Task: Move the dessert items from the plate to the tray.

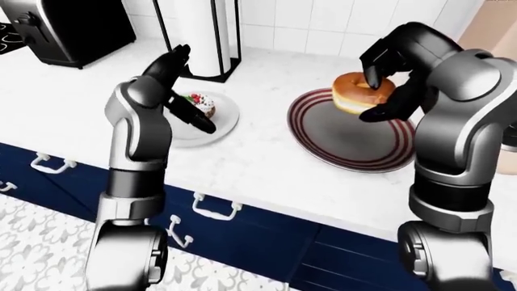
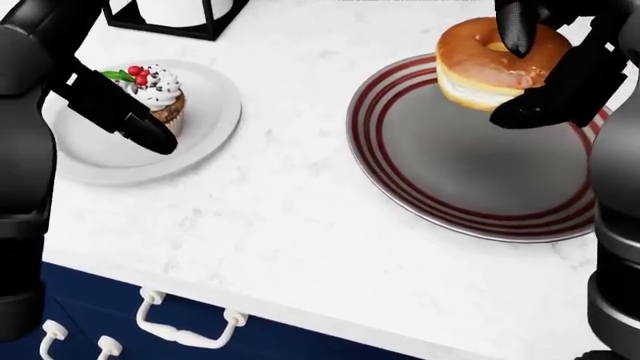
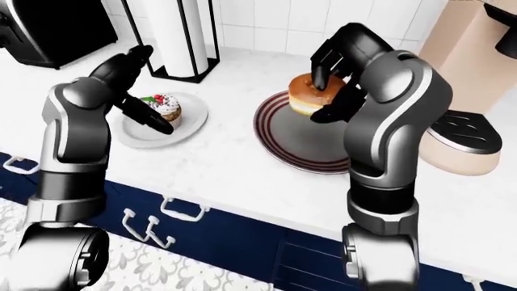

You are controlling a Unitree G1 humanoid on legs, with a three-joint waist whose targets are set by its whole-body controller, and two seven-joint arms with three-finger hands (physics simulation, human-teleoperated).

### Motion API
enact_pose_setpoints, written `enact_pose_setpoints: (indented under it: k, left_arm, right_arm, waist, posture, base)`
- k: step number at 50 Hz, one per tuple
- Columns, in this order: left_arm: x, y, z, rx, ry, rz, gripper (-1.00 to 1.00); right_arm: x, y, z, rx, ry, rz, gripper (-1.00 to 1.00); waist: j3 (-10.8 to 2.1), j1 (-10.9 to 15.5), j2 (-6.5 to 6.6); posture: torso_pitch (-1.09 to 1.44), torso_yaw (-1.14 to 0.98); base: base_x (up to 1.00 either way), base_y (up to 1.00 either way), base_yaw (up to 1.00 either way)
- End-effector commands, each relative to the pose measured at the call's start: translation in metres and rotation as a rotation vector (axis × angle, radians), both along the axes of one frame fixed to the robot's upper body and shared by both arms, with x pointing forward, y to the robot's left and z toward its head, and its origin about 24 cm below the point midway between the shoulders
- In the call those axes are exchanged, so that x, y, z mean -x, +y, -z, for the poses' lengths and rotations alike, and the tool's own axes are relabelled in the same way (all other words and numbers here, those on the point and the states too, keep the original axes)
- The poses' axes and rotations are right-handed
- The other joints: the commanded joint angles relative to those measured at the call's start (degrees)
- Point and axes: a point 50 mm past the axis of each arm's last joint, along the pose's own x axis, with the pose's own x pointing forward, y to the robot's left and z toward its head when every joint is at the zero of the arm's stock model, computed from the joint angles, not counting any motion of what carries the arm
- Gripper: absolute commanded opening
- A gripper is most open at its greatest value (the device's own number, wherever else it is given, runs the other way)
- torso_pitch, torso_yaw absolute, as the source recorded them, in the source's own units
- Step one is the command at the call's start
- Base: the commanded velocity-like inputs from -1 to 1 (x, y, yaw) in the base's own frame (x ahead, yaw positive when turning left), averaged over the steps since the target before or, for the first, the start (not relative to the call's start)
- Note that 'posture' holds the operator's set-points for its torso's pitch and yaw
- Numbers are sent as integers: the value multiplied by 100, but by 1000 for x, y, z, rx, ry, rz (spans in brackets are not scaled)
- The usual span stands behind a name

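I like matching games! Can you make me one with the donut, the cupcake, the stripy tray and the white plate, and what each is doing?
Things:
1. donut
2. cupcake
3. striped tray
4. white plate

States:
A. sits on the white plate
B. held in the right hand above the tray
C. has dark red rings round its rim
D. plain, with the left hand reaching over it

Pairs: 1-B, 2-A, 3-C, 4-D
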Motion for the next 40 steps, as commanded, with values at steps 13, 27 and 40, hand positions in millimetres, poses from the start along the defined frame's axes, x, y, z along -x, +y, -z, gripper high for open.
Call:
enact_pose_setpoints:
  k: [13, 27, 40]
  left_arm:
    - [-16, 2, -3, -86, -37, -35, 100]
    - [-26, 2, 15, -106, -14, -42, 100]
    - [-26, 2, 17, -131, -12, -38, 20]
  right_arm:
    - [5, 2, -14, 16, -86, 7, -100]
    - [2, 1, -11, 15, -87, 9, -100]
    - [3, 1, -13, 18, -90, 10, -100]
  waist:
    - [-204, -11, 2]
    - [-227, -17, 11]
    - [-233, -14, 17]
  posture:
    - [0, 0]
    - [0, 0]
    - [0, 0]
  base:
    - [0, 0, 0]
    - [0, 0, 0]
    - [0, 0, 0]
